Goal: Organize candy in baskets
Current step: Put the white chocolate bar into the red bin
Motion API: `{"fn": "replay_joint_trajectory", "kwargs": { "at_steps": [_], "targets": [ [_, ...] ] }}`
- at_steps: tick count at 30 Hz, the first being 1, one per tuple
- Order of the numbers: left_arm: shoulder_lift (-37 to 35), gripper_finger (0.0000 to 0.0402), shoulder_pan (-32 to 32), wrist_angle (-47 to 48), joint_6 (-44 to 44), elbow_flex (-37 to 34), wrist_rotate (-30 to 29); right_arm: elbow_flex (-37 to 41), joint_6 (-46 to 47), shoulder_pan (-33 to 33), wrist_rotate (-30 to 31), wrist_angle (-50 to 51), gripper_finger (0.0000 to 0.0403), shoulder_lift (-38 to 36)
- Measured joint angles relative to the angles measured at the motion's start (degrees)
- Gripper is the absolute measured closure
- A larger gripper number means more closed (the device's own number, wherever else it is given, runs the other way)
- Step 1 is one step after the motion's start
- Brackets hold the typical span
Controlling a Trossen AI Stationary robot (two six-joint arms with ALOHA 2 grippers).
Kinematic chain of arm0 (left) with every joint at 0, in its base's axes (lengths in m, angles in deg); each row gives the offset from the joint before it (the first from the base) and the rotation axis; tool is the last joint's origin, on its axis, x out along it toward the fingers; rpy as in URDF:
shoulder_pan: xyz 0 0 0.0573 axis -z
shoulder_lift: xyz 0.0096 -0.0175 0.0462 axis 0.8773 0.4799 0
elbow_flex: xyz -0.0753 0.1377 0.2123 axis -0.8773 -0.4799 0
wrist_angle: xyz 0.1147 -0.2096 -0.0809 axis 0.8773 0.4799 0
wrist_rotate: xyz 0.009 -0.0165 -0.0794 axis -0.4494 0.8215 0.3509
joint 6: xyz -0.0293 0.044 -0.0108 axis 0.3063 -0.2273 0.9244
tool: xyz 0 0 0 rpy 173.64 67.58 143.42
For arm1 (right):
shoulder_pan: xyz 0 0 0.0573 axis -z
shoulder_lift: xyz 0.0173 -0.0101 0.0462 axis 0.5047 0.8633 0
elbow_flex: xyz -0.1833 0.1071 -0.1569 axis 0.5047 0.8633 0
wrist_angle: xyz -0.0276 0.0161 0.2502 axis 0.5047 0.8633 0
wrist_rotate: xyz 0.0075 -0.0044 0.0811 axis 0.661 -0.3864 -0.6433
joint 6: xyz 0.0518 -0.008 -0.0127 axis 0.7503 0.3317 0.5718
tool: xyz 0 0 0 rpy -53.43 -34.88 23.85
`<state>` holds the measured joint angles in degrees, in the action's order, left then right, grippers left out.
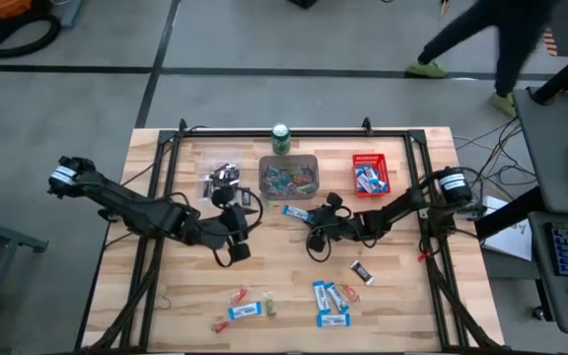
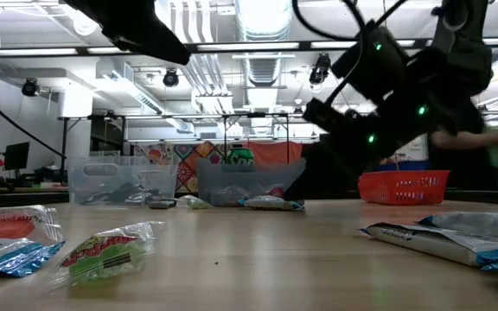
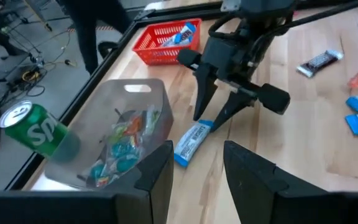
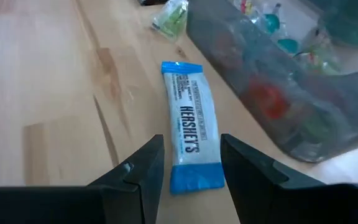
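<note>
Blue-and-white bar point(image 4: 189, 123) lay flat on the tabletop point(image 4: 55, 93), right pincer point(image 4: 190, 163) partly open over it; fingertips could skid off the wrapper. Left pincer point(image 3: 197, 168) hovered partly open.

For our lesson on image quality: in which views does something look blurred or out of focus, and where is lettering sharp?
Right wrist view: the blue-and-white bar has readable lettering; the grey basket beside it is soft. Low view: nearest wrappers are blurred; the red basket is clearer. High view: the walking person is smeared.
</note>
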<state>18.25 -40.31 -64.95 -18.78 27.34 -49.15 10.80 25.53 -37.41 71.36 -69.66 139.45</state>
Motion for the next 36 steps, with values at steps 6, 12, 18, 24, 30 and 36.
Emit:
{"fn": "replay_joint_trajectory", "kwargs": {
  "at_steps": [6,12,18,24,30,36],
  "targets": [
    [3.9,0.0277,0.0,-1.6,-0.5,0.2,0.0,-0.2,3.1,0.9,0.2,-3.3,0.0255,4.2],
    [6.6,0.0277,0.0,-4.2,-0.9,0.3,-0.1,-0.2,6.0,1.5,-0.2,-2.3,0.0288,4.8],
    [8.7,0.0277,0.0,-5.3,-1.0,0.3,0.0,-0.2,5.3,1.6,-3.6,-2.7,0.0384,4.6],
    [10.0,0.0287,0.4,-5.9,-0.5,-0.2,0.7,0.1,4.6,0.0,-7.7,-4.9,0.0394,3.1],
    [10.3,0.0316,1.9,-23.7,-7.3,-6.1,13.8,0.1,3.4,-3.2,-13.0,-6.9,0.0394,-0.8],
    [10.3,0.0322,1.9,-42.2,-9.1,-14.6,16.8,0.2,3.0,-7.4,-16.2,-12.4,0.0394,-2.9]
  ]
}}
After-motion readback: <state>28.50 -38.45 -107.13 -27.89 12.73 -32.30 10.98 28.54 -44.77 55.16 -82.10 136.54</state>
